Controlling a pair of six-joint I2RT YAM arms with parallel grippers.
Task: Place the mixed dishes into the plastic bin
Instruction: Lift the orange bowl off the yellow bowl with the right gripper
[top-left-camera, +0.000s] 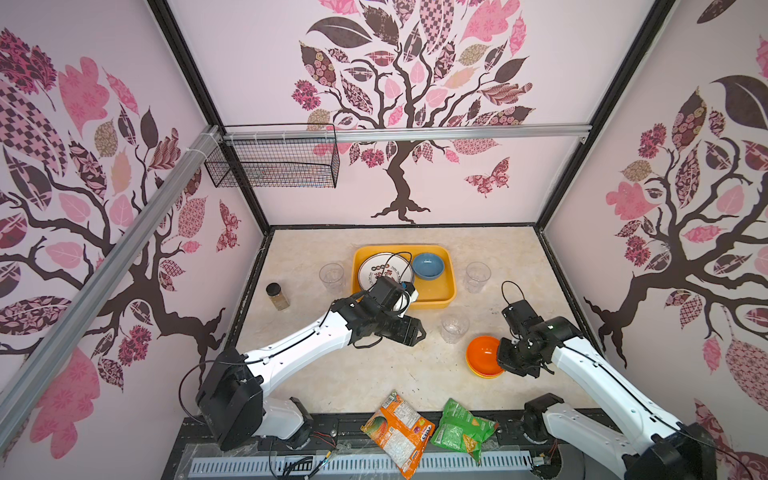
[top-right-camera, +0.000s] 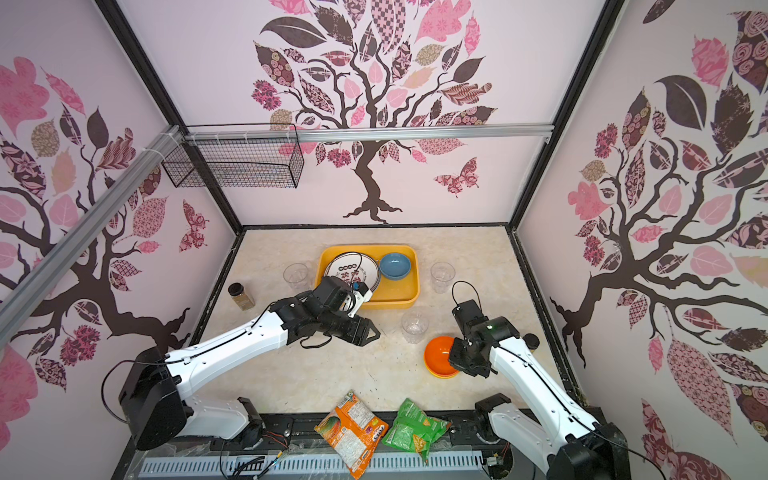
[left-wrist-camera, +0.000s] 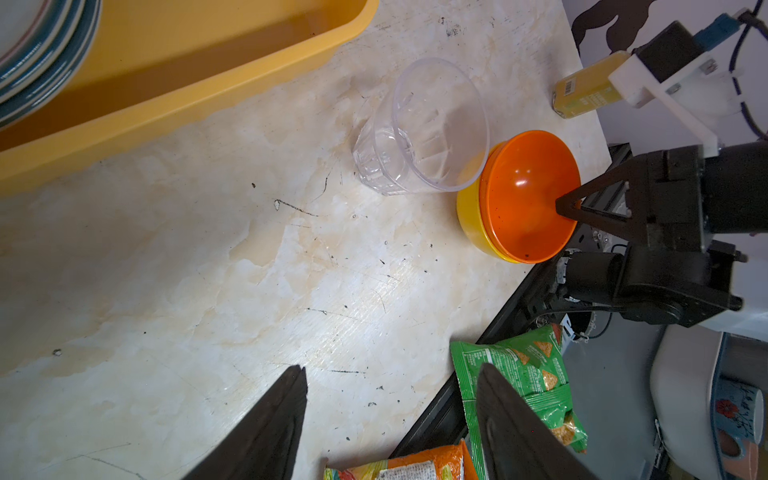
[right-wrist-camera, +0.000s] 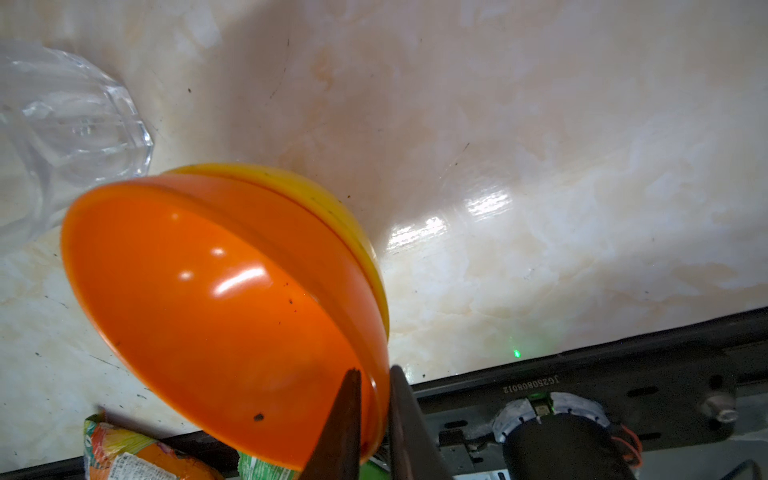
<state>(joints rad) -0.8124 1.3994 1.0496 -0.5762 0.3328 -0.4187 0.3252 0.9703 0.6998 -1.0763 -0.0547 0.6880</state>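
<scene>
Bin (top-left-camera: 434, 291), at twelve o'clock on the table (top-left-camera: 332, 374), holds plates (top-left-camera: 376, 270) and a blue bowl (top-left-camera: 428, 265); at its six o'clock edge the left pincer (left-wrist-camera: 392, 368) hangs wide and empty. At four o'clock the orange bowl (top-left-camera: 482, 351), nested in a yellow bowl (left-wrist-camera: 467, 216), is pinched at its rim by the right pincer (right-wrist-camera: 374, 370). Best lifted straight up, clear of the cup (top-left-camera: 455, 328) at its eleven o'clock.

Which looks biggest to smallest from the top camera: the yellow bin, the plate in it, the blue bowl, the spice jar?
In a top view:
1. yellow bin
2. plate, its edge partly hidden
3. blue bowl
4. spice jar
</scene>
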